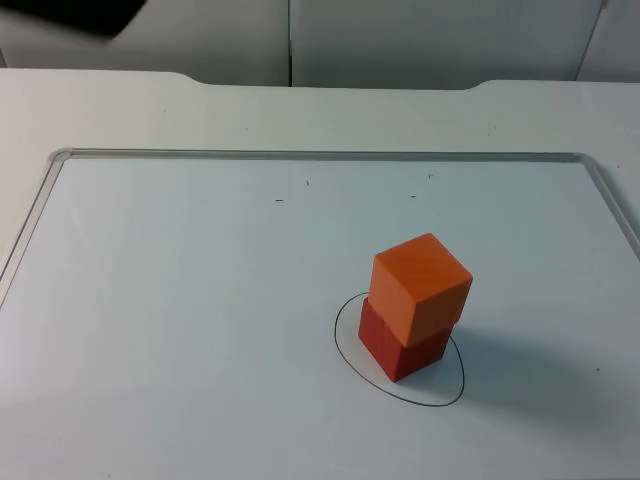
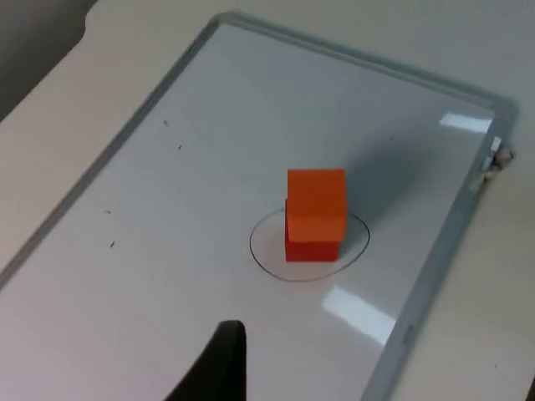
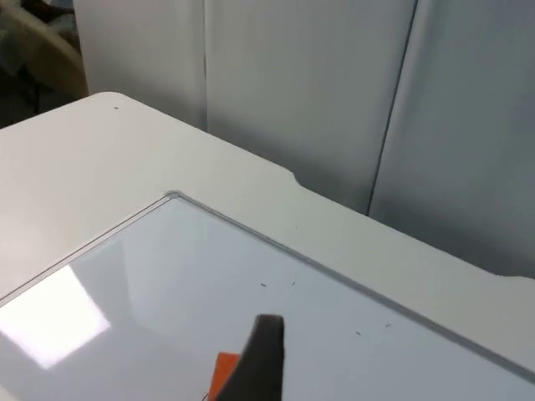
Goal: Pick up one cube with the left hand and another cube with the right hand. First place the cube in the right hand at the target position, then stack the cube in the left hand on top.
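Cubes stacked — orange cube point(image 1: 421, 286) atop red cube point(image 1: 403, 347); both pincers raised clear, grip state unreadable.

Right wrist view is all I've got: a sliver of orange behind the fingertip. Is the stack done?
Observer: Yes. In the top view the orange cube sits on the red cube.
Operator: Inside the target?
Observer: The red cube stands within the drawn circle, near its middle; the left wrist view shows the ring around the stack's base.
Operator: Squarely stacked?
Observer: Not quite. From the top view the orange cube is offset toward the right and overhangs the red one a little.
Operator: Anything touching it?
Observer: No. One left fingertip shows in the left wrist view, well apart from the stack.
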